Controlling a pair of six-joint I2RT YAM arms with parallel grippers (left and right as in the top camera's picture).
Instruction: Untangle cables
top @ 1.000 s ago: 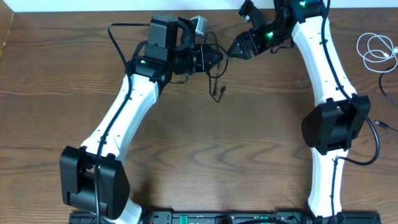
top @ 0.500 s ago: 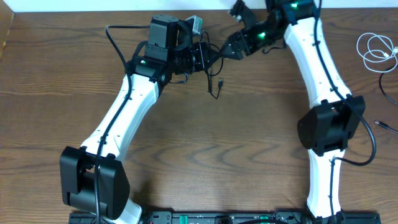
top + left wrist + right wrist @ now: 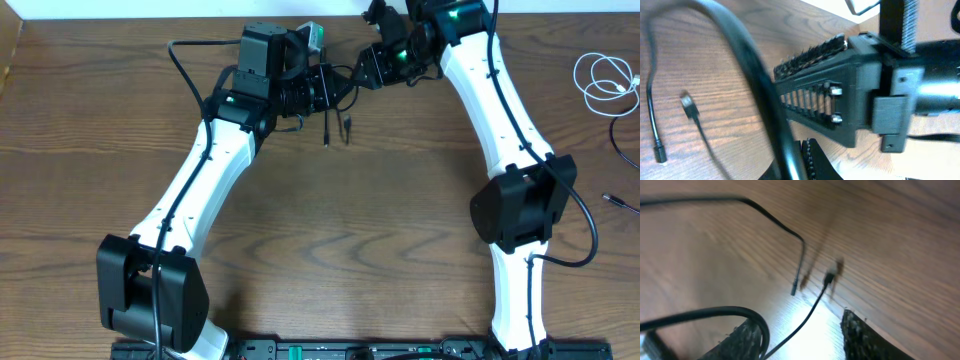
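The wooden table (image 3: 400, 210) is carrying the whole setup. The left arm (image 3: 200, 170) is rising from the lower left of the overhead frame towards the upper centre. The right arm (image 3: 500, 110) is rising from the lower right to the top centre. Both tools are meeting just apart at the upper centre. The right gripper (image 3: 366, 72) is standing with its fingers (image 3: 747, 340) spread and a thin strand is running through the gap. The left gripper (image 3: 338, 88) is pinching the black cable (image 3: 326, 122), as far as the blurred left wrist view allows. That cable is looping between the two tools and its two plug ends (image 3: 347, 132) are hanging side by side over the table, just below the left gripper. The white cable (image 3: 597, 80) is lying coiled at the upper right edge, well apart from both tools.
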